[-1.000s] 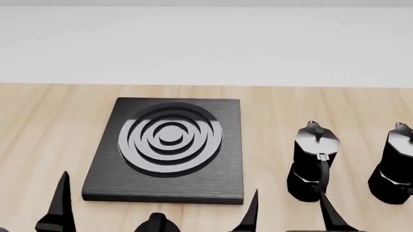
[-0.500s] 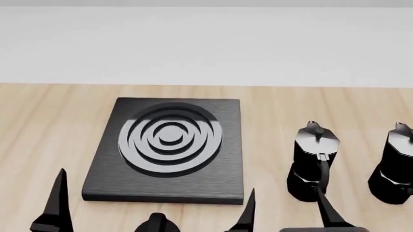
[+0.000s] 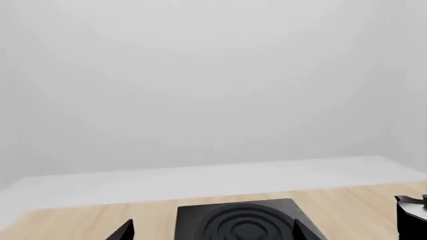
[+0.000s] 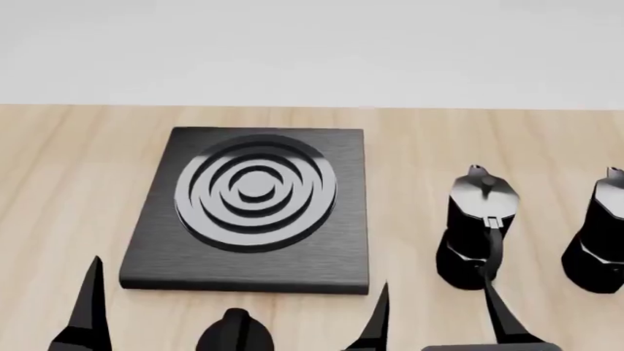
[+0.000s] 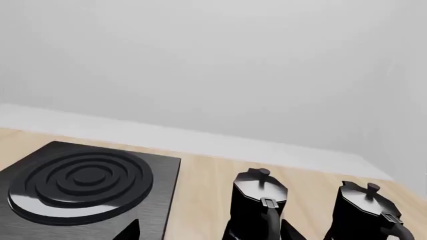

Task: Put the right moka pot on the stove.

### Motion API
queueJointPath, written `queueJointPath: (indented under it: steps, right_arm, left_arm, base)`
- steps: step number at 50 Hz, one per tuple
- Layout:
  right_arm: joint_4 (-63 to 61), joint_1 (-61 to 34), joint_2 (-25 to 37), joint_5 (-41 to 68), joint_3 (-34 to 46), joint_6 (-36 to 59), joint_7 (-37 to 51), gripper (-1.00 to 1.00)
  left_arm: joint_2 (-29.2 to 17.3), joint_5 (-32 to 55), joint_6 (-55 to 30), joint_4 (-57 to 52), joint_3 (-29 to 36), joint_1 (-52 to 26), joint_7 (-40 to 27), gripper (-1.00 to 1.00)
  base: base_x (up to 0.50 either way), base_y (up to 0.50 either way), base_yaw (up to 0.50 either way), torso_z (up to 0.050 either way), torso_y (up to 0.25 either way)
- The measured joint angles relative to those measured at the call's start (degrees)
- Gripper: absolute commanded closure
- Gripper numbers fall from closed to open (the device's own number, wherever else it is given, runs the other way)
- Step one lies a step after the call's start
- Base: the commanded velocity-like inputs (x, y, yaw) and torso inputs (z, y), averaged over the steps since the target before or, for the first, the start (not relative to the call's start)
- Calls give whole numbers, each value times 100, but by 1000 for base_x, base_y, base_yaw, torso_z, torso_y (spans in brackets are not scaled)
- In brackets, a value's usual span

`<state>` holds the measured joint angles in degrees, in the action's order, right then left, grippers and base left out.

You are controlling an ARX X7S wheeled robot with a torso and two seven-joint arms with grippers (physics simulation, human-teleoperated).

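Observation:
The right moka pot stands upright on the wooden table, cut by the head view's right edge, untouched. The stove lies flat left of centre with nothing on its burner. My right gripper is open and empty at the near edge. It points at the left moka pot, with the right one off to its right. My left gripper is open and empty, facing the stove. One of its fingers shows at the near left.
A round black knob sits on the table just in front of the stove. The two pots stand side by side with a narrow gap between them. A white wall runs along the table's far edge.
The head view has tilted down a little, so the stove, pots and knob sit higher in the picture. Both grippers stay open at the bottom edge, holding nothing.

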<state>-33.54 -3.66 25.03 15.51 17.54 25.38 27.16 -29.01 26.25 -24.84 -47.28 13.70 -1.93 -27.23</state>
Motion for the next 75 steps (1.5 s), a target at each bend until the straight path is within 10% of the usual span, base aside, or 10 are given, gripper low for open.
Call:
queueJointPath:
  steps: [75]
  right_arm:
    - [-220, 160, 315, 68, -164, -106, 47, -100]
  left_arm:
    - [-74, -155, 197, 41, 122, 30, -101, -100]
  base:
    - [0, 0, 0, 0, -86]
